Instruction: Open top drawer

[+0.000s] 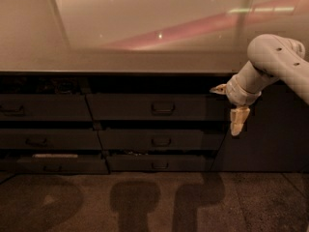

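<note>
The top drawer (154,107) is the wide, tall dark grey front in the middle of the upper row, just under the countertop. Its small loop handle (163,108) sits at its centre. A dark gap runs between its upper edge and the counter. My gripper (238,122) hangs pointing down on the white arm (273,64), off the drawer's right end. It is level with the drawer's lower edge, well right of the handle, and touches nothing.
A narrower drawer front (43,108) sits left of the top drawer. Lower drawer fronts (154,140) lie beneath it. The bottom-left drawer (55,163) stands slightly out, with a pale strip on top. A dark panel (270,134) is behind the arm. The pale countertop (120,62) overhangs above, and the brown floor (145,202) lies in front.
</note>
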`<control>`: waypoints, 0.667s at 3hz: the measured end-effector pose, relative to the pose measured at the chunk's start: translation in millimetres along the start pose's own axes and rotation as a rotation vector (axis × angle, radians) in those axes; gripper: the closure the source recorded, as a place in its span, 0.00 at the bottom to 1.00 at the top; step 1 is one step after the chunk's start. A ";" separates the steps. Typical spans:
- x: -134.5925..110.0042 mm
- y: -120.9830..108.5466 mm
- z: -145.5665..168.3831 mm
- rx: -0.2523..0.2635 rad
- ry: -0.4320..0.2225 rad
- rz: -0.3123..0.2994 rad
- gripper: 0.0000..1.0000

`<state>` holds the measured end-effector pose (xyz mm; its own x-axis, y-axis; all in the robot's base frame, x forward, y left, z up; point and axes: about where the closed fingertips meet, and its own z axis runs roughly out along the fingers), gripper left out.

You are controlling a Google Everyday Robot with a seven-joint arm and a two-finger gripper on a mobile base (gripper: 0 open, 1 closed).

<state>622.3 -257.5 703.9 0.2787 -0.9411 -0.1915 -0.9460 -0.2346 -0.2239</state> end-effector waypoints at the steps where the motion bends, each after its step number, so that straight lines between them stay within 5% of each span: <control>1: 0.0 0.3 0.5 -0.001 0.000 0.000 0.00; 2: 11.3 -12.8 1.7 -0.017 -0.008 0.047 0.00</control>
<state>637.8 -264.7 702.9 0.2353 -0.9491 -0.2092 -0.9606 -0.1944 -0.1984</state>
